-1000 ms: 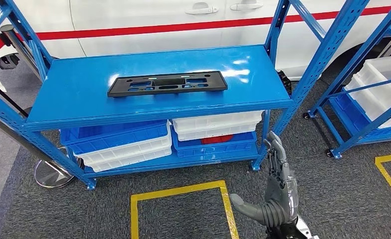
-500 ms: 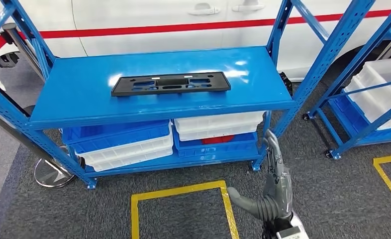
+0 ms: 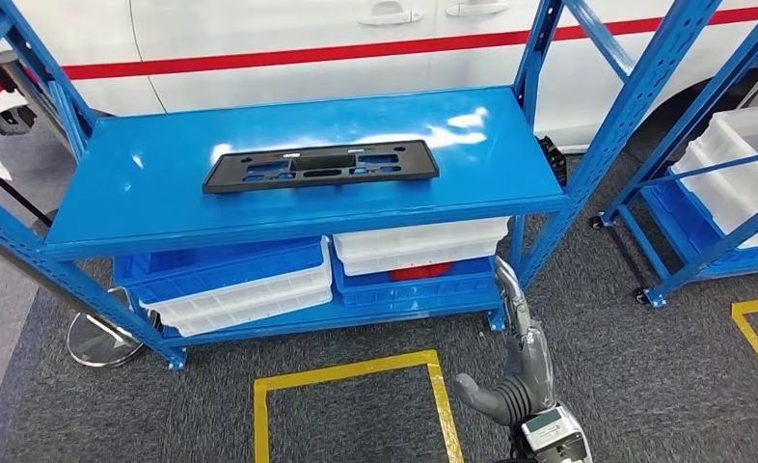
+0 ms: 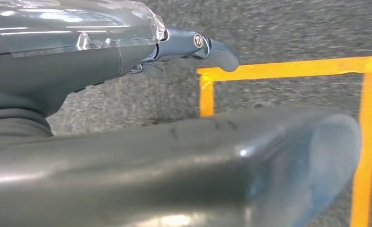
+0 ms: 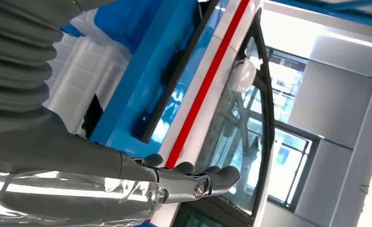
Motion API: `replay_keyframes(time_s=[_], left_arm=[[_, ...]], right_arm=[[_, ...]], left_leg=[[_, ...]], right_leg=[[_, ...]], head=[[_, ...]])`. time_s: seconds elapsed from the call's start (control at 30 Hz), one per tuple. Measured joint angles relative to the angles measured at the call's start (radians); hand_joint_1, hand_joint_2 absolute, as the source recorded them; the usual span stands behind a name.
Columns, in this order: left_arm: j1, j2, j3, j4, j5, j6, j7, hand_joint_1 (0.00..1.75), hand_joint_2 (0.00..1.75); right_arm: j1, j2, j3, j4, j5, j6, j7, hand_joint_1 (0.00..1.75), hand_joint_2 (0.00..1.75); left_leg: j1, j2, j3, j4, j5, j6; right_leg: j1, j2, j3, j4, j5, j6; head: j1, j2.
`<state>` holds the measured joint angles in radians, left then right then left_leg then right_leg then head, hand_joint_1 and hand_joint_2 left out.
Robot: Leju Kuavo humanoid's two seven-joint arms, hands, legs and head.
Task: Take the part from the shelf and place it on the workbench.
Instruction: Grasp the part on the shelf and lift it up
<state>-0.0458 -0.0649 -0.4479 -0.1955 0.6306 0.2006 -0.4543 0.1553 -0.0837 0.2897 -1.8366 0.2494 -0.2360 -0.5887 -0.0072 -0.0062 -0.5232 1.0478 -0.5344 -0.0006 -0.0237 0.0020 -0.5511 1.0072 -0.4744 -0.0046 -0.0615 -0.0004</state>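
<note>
The part is a long black plastic plate (image 3: 320,165) with cut-outs. It lies flat on the top tier of the blue shelf (image 3: 144,207), near the middle. My right hand (image 3: 517,371) is raised low in front of the shelf's right leg, fingers stretched up and apart, thumb out to the side, holding nothing. It is well below and to the right of the part. In the right wrist view that hand (image 5: 127,175) is spread in front of the shelf (image 5: 141,80). My left hand (image 4: 80,61) hangs over the carpet with thumb and fingers apart, holding nothing.
Blue and white bins (image 3: 230,280) and a white bin (image 3: 419,241) are stacked on the lower tier. A second blue rack (image 3: 684,145) with white bins stands at the right. A white car (image 3: 308,39) is behind. Yellow tape (image 3: 351,371) marks the carpet; a stanchion base (image 3: 100,338) sits at left.
My right hand has shifted slightly to the left and turned more edge-on. The picture has swayed a little. The part has not moved on the shelf.
</note>
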Motion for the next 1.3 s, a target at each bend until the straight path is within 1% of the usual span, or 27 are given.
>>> replay_keyframes(time_s=[0.03, 0.1, 0.13, 0.17, 0.2, 0.27, 0.3, 0.37, 0.47, 0.5, 0.53, 0.6, 0.63, 0.67, 0.7, 0.77, 0.8, 0.83, 0.9, 1.0, 1.03, 1.1, 1.13, 1.17, 1.2, 1.23, 1.3], left_arm=[[0.001, 0.000, 0.000, 0.000, 0.002, 0.000, -0.002, 0.00, 0.00], [0.002, 0.000, 0.000, 0.001, 0.004, -0.001, -0.006, 0.00, 0.00], [0.004, 0.000, 0.000, 0.001, 0.004, -0.001, -0.008, 0.00, 0.00], [0.006, 0.000, 0.000, 0.001, 0.004, -0.001, -0.009, 0.00, 0.00], [0.009, 0.001, 0.000, 0.002, 0.005, 0.000, -0.009, 0.00, 0.00], [0.014, 0.002, 0.000, 0.003, 0.006, 0.000, -0.010, 0.00, 0.00], [0.015, 0.002, 0.000, 0.004, 0.006, 0.000, -0.010, 0.00, 0.00], [0.015, 0.003, 0.000, 0.006, 0.007, 0.002, -0.013, 0.00, 0.00], [0.015, 0.003, 0.000, 0.007, 0.008, 0.008, -0.016, 0.00, 0.00], [0.016, 0.003, 0.001, 0.008, 0.009, 0.010, -0.017, 0.00, 0.00], [0.016, 0.003, 0.001, 0.008, 0.010, 0.012, -0.017, 0.00, 0.00], [0.015, 0.003, 0.001, 0.008, 0.012, 0.016, -0.017, 0.00, 0.00], [0.015, 0.003, 0.001, 0.008, 0.013, 0.017, -0.017, 0.00, 0.00], [0.016, 0.002, 0.001, 0.008, 0.014, 0.019, -0.017, 0.00, 0.00], [0.016, 0.002, 0.001, 0.008, 0.016, 0.022, -0.016, 0.00, 0.00], [0.017, 0.002, 0.001, 0.008, 0.017, 0.027, -0.015, 0.00, 0.00], [0.016, 0.002, 0.001, 0.008, 0.018, 0.029, -0.014, 0.00, 0.00], [0.015, 0.002, 0.002, 0.008, 0.019, 0.029, -0.013, 0.00, 0.00], [0.014, 0.001, 0.002, 0.008, 0.019, 0.029, -0.013, 0.00, 0.00], [0.014, 0.004, 0.002, 0.008, 0.019, 0.029, -0.012, 0.00, 0.00], [0.014, 0.005, 0.002, 0.008, 0.019, 0.028, -0.013, 0.00, 0.00], [0.015, 0.006, 0.002, 0.008, 0.019, 0.027, -0.013, 0.00, 0.00], [0.017, 0.006, 0.002, 0.008, 0.019, 0.027, -0.013, 0.00, 0.00], [0.019, 0.007, 0.002, 0.008, 0.019, 0.027, -0.013, 0.00, 0.00], [0.021, 0.007, 0.002, 0.008, 0.019, 0.028, -0.012, 0.00, 0.00], [0.023, 0.007, 0.002, 0.008, 0.019, 0.028, -0.011, 0.00, 0.00], [0.023, 0.007, 0.002, 0.008, 0.017, 0.029, -0.007, 0.00, 0.00]], right_arm=[[-0.003, 0.000, 0.001, 0.005, -0.003, 0.002, 0.003, 0.00, 1.75], [-0.009, -0.001, 0.002, 0.017, -0.009, 0.005, 0.008, 0.00, 1.75], [-0.009, -0.001, 0.002, 0.023, -0.012, 0.007, 0.011, 0.00, 1.75], [-0.009, -0.001, 0.002, 0.028, -0.014, 0.010, 0.014, 0.00, 1.75], [-0.009, -0.001, 0.002, 0.032, -0.015, 0.015, 0.017, 0.00, 1.75], [-0.010, -0.001, 0.002, 0.040, -0.016, 0.025, 0.021, 0.00, 1.75], [-0.011, -0.001, 0.002, 0.045, -0.016, 0.029, 0.023, 0.00, 1.75], [-0.012, -0.001, 0.002, 0.053, -0.016, 0.033, 0.026, 0.00, 1.75], [-0.015, -0.002, 0.002, 0.063, -0.016, 0.034, 0.028, 0.00, 0.44], [-0.017, -0.002, 0.002, 0.068, -0.017, 0.034, 0.029, 0.00, 0.00], [-0.020, -0.003, 0.002, 0.073, -0.018, 0.034, 0.030, 0.00, 0.00], [-0.026, -0.004, 0.002, 0.088, -0.019, 0.034, 0.033, 0.00, 0.00], [-0.027, -0.004, 0.002, 0.095, -0.019, 0.034, 0.035, 0.00, 0.00], [-0.028, -0.004, 0.002, 0.102, -0.020, 0.034, 0.038, 0.00, 0.00], [-0.030, -0.004, 0.002, 0.108, -0.020, 0.034, 0.041, 0.00, 0.44], [-0.038, -0.004, 0.002, 0.119, -0.017, 0.034, 0.049, 0.00, 1.31], [-0.042, -0.004, 0.002, 0.123, -0.015, 0.034, 0.053, 0.00, 1.75], [-0.047, -0.004, 0.003, 0.127, -0.013, 0.034, 0.056, 0.00, 1.75], [-0.053, -0.003, 0.003, 0.133, -0.007, 0.034, 0.062, 0.00, 1.75], [-0.056, -0.003, 0.005, 0.138, 0.000, 0.034, 0.067, 0.00, 1.75], [-0.057, -0.002, 0.006, 0.140, 0.002, 0.034, 0.068, 0.00, 1.75], [-0.058, 0.000, 0.008, 0.144, 0.002, 0.034, 0.068, 0.00, 1.75], [-0.057, 0.000, 0.009, 0.148, 0.003, 0.034, 0.069, 0.00, 1.75], [-0.057, 0.000, 0.010, 0.152, 0.004, 0.034, 0.070, 0.00, 1.75], [-0.058, 0.000, 0.012, 0.155, 0.004, 0.034, 0.071, 0.00, 1.75], [-0.059, 0.000, 0.014, 0.158, 0.005, 0.034, 0.072, 0.00, 1.75], [-0.064, 0.000, 0.016, 0.164, 0.008, 0.034, 0.075, 0.00, 1.75]], left_leg=[[0.004, 0.000, -0.025, 0.053, -0.024, -0.006], [0.012, 0.001, -0.110, 0.193, -0.078, -0.018], [0.017, 0.001, -0.148, 0.242, -0.086, -0.023], [0.020, 0.001, -0.168, 0.256, -0.070, -0.027], [0.023, 0.001, -0.169, 0.228, -0.032, -0.030], [0.027, 0.001, -0.128, 0.097, 0.068, -0.032], [0.025, 0.001, -0.107, 0.039, 0.099, -0.028], [0.019, 0.000, -0.091, -0.007, 0.110, -0.016], [0.018, 0.000, -0.086, -0.016, 0.104, 0.008], [0.019, 0.000, -0.081, -0.022, 0.103, 0.016], [0.020, 0.001, -0.076, -0.027, 0.101, 0.022], [0.014, 0.001, -0.074, -0.028, 0.098, 0.032], [0.009, 0.000, -0.073, -0.028, 0.096, 0.035], [0.005, -0.001, -0.070, -0.028, 0.094, 0.038], [0.000, -0.002, -0.066, -0.028, 0.091, 0.040], [-0.007, -0.003, -0.055, -0.028, 0.086, 0.043], [-0.011, -0.003, -0.052, -0.027, 0.084, 0.042], [-0.013, -0.003, -0.050, -0.026, 0.082, 0.040], [-0.015, -0.002, -0.051, -0.026, 0.080, 0.032], [-0.015, -0.001, -0.056, -0.006, 0.062, 0.016], [-0.013, -0.001, -0.072, 0.032, 0.041, 0.009], [-0.001, 0.000, -0.133, 0.160, -0.018, -0.005], [0.006, 0.000, -0.165, 0.220, -0.038, -0.011], [0.012, 0.000, -0.184, 0.253, -0.040, -0.017], [0.016, 0.000, -0.183, 0.246, -0.021, -0.022], [0.020, 0.001, -0.163, 0.200, 0.013, -0.026], [0.023, 0.003, -0.095, 0.058, 0.077, -0.030]], right_leg=[[-0.002, -0.002, 0.009, -0.002, -0.002, -0.003], [-0.004, -0.004, 0.020, -0.003, -0.012, -0.006], [-0.005, -0.004, 0.026, -0.003, -0.018, -0.005], [-0.006, -0.003, 0.034, -0.003, -0.025, -0.003], [-0.009, -0.001, 0.044, -0.003, -0.034, 0.001], [-0.013, 0.001, 0.068, -0.003, -0.052, 0.011], [-0.013, 0.002, 0.076, -0.002, -0.061, 0.018], [-0.010, 0.002, 0.081, -0.004, -0.070, 0.032], [-0.012, 0.001, 0.087, -0.007, -0.080, 0.049], [-0.012, 0.000, 0.078, 0.016, -0.095, 0.052], [-0.011, 0.000, 0.056, 0.063, -0.119, 0.052], [-0.007, -0.001, -0.026, 0.205, -0.173, 0.049], [-0.005, -0.001, -0.065, 0.261, -0.184, 0.047], [-0.001, -0.001, -0.090, 0.285, -0.175, 0.043], [0.003, -0.001, -0.094, 0.268, -0.144, 0.036], [0.015, -0.001, -0.056, 0.147, -0.056, 0.015], [0.021, -0.002, -0.033, 0.085, -0.025, 0.004], [0.026, -0.002, -0.018, 0.044, -0.009, -0.003], [0.031, -0.003, -0.010, 0.018, -0.008, -0.010], [0.019, -0.004, 0.002, -0.002, -0.001, -0.016], [0.013, -0.005, 0.007, -0.009, 0.000, -0.019], [0.011, -0.006, 0.011, -0.012, -0.004, -0.021], [0.010, -0.006, 0.014, -0.011, -0.008, -0.019], [0.009, -0.006, 0.018, -0.011, -0.012, -0.017], [0.007, -0.006, 0.024, -0.011, -0.016, -0.013], [0.003, -0.005, 0.033, -0.011, -0.022, -0.009], [-0.001, -0.006, 0.051, -0.011, -0.036, 0.004]], head=[[0.000, 0.000], [0.000, 0.000], [0.000, 0.000], [-0.001, 0.000], [0.000, 0.000], [0.000, 0.000], [0.000, 0.000], [0.000, 0.000], [0.000, 0.000], [0.000, 0.000], [0.000, 0.000], [0.000, 0.000], [0.000, 0.000], [0.000, 0.000], [0.000, 0.000], [0.000, 0.000], [0.000, 0.000], [0.000, 0.000], [0.000, 0.000], [0.000, 0.000], [-0.001, 0.000], [-0.001, 0.000], [-0.001, 0.000], [-0.001, 0.000], [-0.001, 0.000], [-0.001, 0.000], [-0.001, 0.000]])
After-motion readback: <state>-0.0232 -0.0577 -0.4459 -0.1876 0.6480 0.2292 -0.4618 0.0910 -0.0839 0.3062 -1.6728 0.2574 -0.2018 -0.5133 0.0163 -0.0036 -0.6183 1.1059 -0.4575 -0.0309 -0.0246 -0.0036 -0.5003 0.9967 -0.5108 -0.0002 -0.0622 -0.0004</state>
